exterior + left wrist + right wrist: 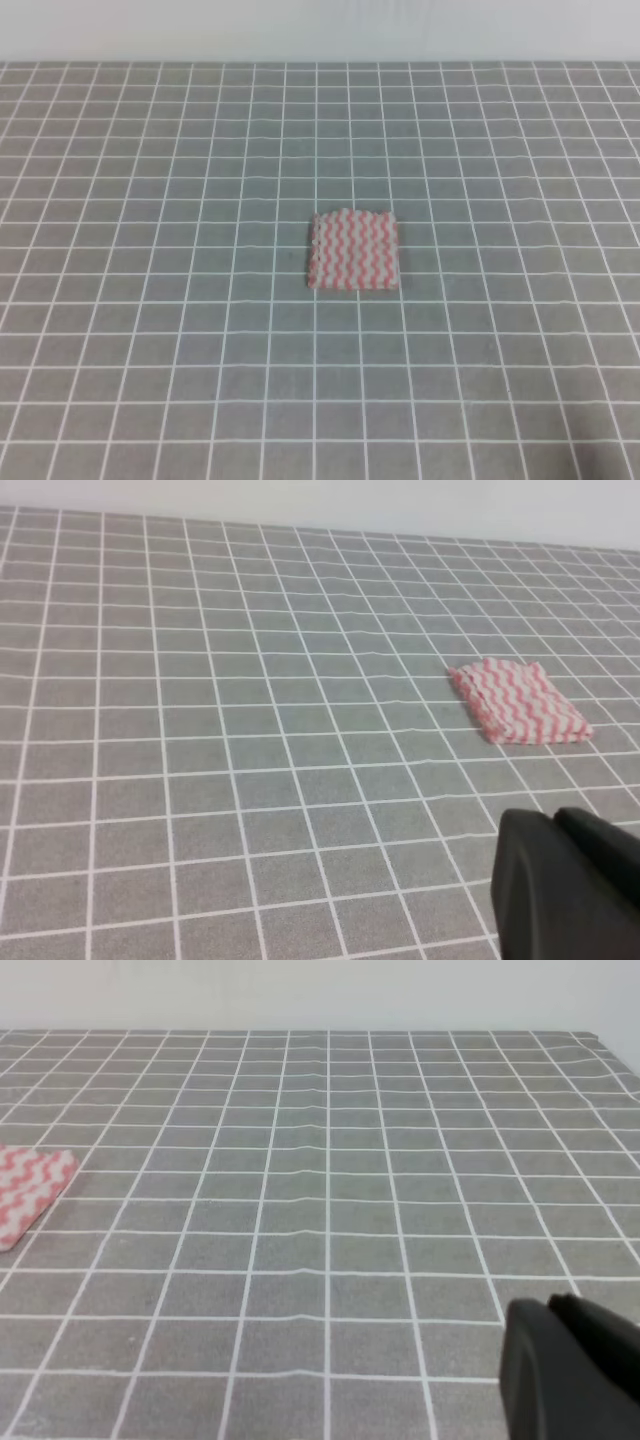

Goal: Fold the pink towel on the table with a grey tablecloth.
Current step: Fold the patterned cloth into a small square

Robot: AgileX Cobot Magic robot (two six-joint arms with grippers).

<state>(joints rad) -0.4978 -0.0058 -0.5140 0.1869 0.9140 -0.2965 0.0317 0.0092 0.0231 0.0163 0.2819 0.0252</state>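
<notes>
The pink towel [354, 250] lies flat near the middle of the table with a grey tablecloth [160, 330], as a small squarish pad of pink-and-white zigzag stripes about two grid squares wide. It shows at the right in the left wrist view [519, 702], and only its corner shows at the left edge of the right wrist view [28, 1192]. Neither arm appears in the high view. A black piece of the left gripper [565, 890] fills the lower right corner of its own view, well short of the towel. The right gripper [572, 1372] shows the same way, far from the towel. Nothing is held.
The white-gridded grey cloth stretches out on all sides of the towel. A pale wall [320, 30] runs along the table's far edge. The cloth's right edge [612, 1052] shows in the right wrist view.
</notes>
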